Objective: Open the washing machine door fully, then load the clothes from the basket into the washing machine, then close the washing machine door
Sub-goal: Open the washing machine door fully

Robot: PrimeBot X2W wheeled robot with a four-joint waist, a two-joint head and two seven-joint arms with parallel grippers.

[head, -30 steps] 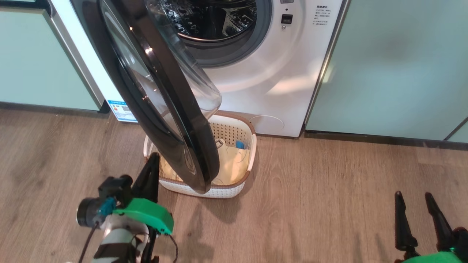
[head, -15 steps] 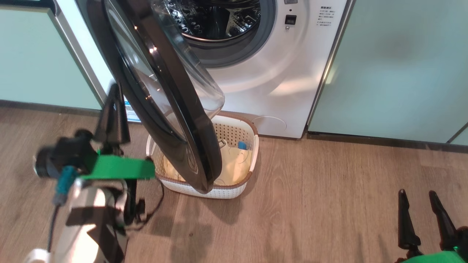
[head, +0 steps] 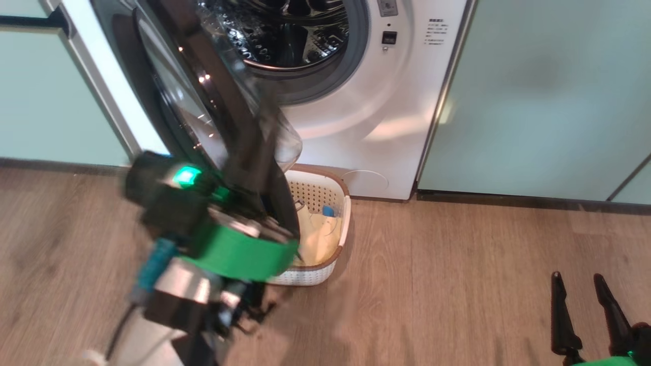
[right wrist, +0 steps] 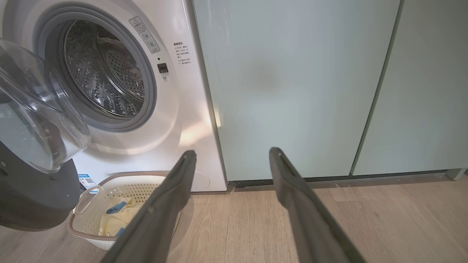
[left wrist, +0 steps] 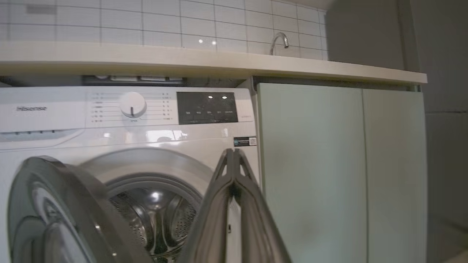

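The washing machine (head: 391, 107) stands with its steel drum bare. The washing machine door (head: 173, 107) hangs partly open, its black rim swung out over the basket (head: 346, 211). The clothes (head: 315, 239) lie in the basket, pale yellow with a blue patch. My left gripper (head: 265, 127) is motion-blurred at the door's outer edge, on the drum side; whether it touches the door I cannot tell. In the left wrist view the left gripper (left wrist: 232, 151) is shut on nothing and points at the machine's front (left wrist: 109, 140) beside the door (left wrist: 55, 204). My right gripper (head: 577, 278) hangs open at the lower right, and the right wrist view shows its fingers (right wrist: 172, 190) spread.
Pale green cabinet panels (head: 549, 91) flank the machine on both sides. A counter (left wrist: 219, 62) with a tap (left wrist: 278, 38) runs above. Wooden floor (head: 457, 284) stretches between the basket and my right gripper.
My left arm has swung from the left of the door to the right, across the door's lower edge, with its fingers now higher. The head camera shifted a little. The right gripper stayed.
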